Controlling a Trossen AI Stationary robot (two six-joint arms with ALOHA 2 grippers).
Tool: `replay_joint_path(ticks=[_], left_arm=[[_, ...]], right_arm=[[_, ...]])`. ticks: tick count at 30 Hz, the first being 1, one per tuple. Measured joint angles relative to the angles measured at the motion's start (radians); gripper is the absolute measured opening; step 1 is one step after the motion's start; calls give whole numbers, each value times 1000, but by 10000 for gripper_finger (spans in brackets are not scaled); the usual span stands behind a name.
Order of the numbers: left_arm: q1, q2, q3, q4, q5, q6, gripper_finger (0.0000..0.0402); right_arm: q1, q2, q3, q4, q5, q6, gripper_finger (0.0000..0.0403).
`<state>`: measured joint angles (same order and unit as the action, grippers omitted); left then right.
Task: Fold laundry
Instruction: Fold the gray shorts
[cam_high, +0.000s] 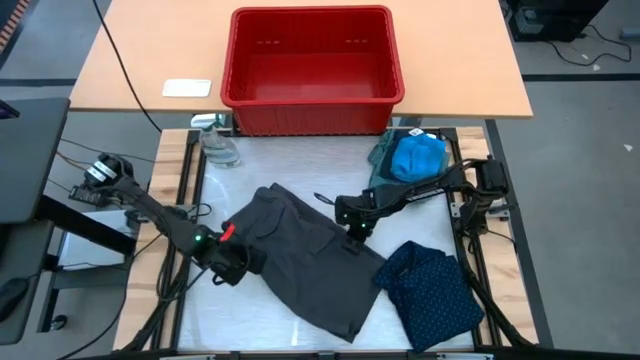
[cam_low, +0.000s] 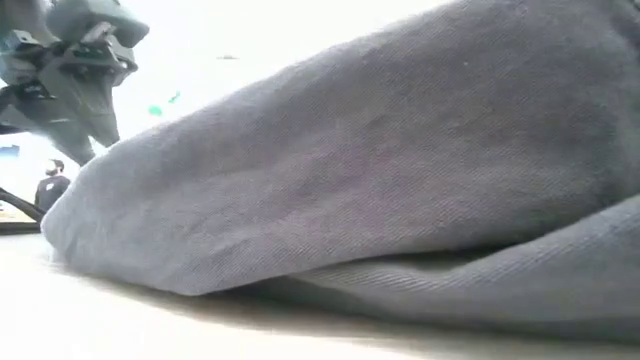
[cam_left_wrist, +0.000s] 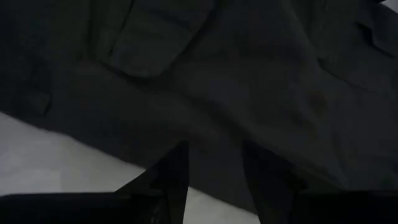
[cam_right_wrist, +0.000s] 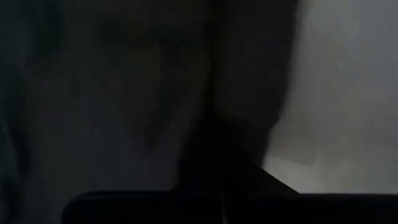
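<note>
Across the middle of the high view, the large charcoal-grey garment (cam_high: 300, 255) lies spread on the pale work surface (cam_high: 250, 170), running from upper left down to the lower centre. At its left edge the left gripper (cam_high: 243, 262) hovers, fingers (cam_left_wrist: 171, 177) partly apart above the cloth's border. At its right edge the right gripper (cam_high: 357, 232) presses down with its fingers fully closed, and whether cloth is caught between them cannot be told. Bare surface stays open along the lower left and above the garment. Lower right lies the navy dotted piece (cam_high: 432, 290), just beside the charcoal hem. Upper right, the bright blue small garment (cam_high: 416, 156) rests on grey-green cloth (cam_high: 382, 155). Beyond the top edge stands the red plastic bin (cam_high: 312, 70).
</note>
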<state>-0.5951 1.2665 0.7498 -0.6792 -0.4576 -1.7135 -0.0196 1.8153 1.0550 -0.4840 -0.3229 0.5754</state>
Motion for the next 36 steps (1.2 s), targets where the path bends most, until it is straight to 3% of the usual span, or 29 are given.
replay_joint_path(ticks=[8, 16, 24, 36], left_arm=[[-61, 4, 0, 24, -46, -85, 153], [-61, 4, 0, 61, -99, -51, 153], [-47, 4, 0, 93, -99, 36, 153], [-48, 3, -10, 52, -96, -31, 153]], right_arm=[[33, -3, 6, -9, -169, 0, 1], [24, -3, 36, -17, -63, -29, 2], [14, -22, 40, -53, -67, -48, 2], [24, -35, 47, 36, 24, -78, 1]])
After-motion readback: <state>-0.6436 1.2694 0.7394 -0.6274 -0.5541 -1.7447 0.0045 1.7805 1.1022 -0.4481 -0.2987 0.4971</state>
